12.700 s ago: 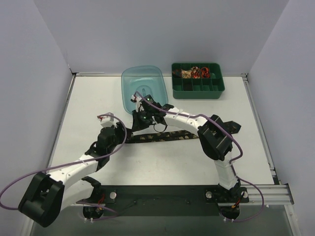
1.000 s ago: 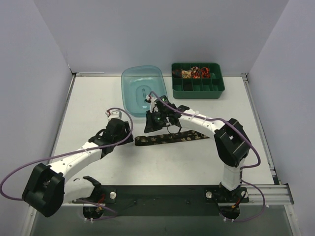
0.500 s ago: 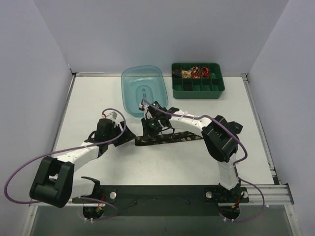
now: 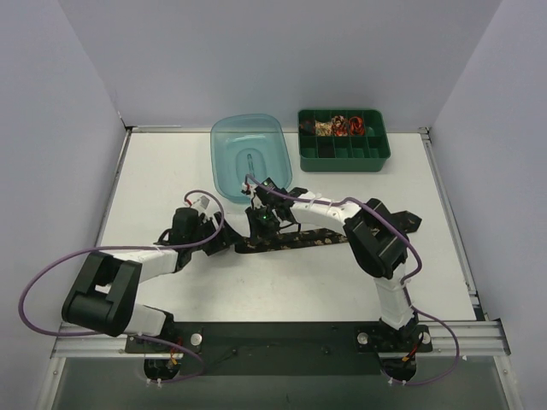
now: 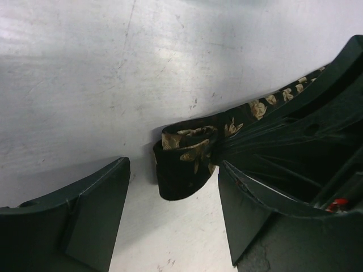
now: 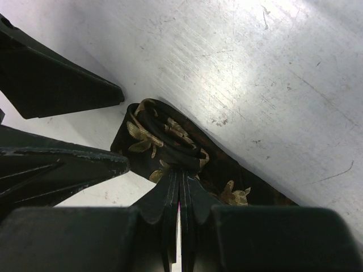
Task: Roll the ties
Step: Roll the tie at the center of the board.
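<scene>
From above, the tie (image 4: 299,240) lay flat across the middle of the tabletop (image 4: 162,171), roughly parallel to its near edge. The right gripper (image 4: 259,226) was down on the tie's left end. The left gripper (image 4: 224,242) sat low just beside that end, toward the left edge. At the far edge stood a teal basin (image 4: 224,171) and, nearer the far right corner, a green tray (image 4: 342,162). Its back compartments held rolled ties (image 4: 338,126), so finished rolls probably belong there.

In the left wrist view, the left gripper's jaws stood wide apart on either side of the coil (image 5: 184,164). The coil was only a first turn, with the end folded back on itself. Neither finger appeared to press it, though the right-hand one was very close. This spread pose probably readied the gripper to brace or take over the small roll.

In the right wrist view, the right gripper's jaws were closed tight. Their tips pinched the fabric at the base of the loop, apparently to keep the turn from springing open. The rest of the tie trailed away flat on the tabletop.
</scene>
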Available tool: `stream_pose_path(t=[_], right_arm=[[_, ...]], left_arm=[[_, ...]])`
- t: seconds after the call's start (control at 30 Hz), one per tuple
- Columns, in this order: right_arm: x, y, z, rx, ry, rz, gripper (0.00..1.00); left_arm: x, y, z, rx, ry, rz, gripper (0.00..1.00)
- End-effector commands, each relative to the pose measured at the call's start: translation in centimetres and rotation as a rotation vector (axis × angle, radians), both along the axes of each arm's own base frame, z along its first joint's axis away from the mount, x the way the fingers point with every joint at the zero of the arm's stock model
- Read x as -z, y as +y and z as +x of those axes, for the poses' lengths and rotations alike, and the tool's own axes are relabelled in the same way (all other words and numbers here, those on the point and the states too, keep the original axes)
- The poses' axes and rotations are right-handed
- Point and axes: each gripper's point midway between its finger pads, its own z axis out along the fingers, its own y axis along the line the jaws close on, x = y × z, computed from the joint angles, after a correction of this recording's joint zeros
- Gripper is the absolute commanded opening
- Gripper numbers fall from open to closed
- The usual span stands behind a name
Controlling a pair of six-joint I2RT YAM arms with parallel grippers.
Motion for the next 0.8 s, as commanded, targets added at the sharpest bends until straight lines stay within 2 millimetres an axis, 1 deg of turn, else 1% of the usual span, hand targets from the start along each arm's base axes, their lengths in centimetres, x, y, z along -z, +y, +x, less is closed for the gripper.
stream_pose_path(t=[0.0, 0.2, 0.37, 0.43, 0.53, 0.57, 0.6, 0.77], right_arm=[[-0.2, 0.2, 0.4, -0.004, -0.015, -0.018, 0.00], [0.3, 0.0, 0.5, 0.005, -0.012, -0.031, 0.00], [0.9, -0.3, 0.9, 0.031, 0.001, -0.040, 0.00], [1.0, -0.3, 1.0, 0.040, 0.006, -0.043, 0.00], [1.6, -0.6, 1.3, 0.056, 0.017, -0.053, 0.00], [1.7, -0.7, 1.3, 0.059, 0.021, -0.054, 0.00], [1.7, -0.7, 1.2, 0.058, 0.023, -0.052, 0.00], [2.0, -0.7, 1.2, 0.058, 0.032, -0.054, 0.00]], left_arm=[[-0.1, -0.8, 0.8, 0.012, -0.029, -0.056, 0.73], [0.7, -1.1, 0.7, 0.018, -0.014, -0.060, 0.72], [0.9, -1.5, 0.4, 0.031, -0.006, -0.076, 0.66], [1.3, -1.5, 0.1, 0.029, 0.004, -0.076, 0.64], [1.7, -1.4, -0.2, 0.023, 0.013, -0.081, 0.59], [1.5, -1.5, 0.0, 0.023, 0.003, -0.092, 0.58], [1.7, -1.6, -0.2, 0.027, 0.010, -0.097, 0.54], [2.3, -2.3, -0.2, 0.036, 0.012, -0.123, 0.54]])
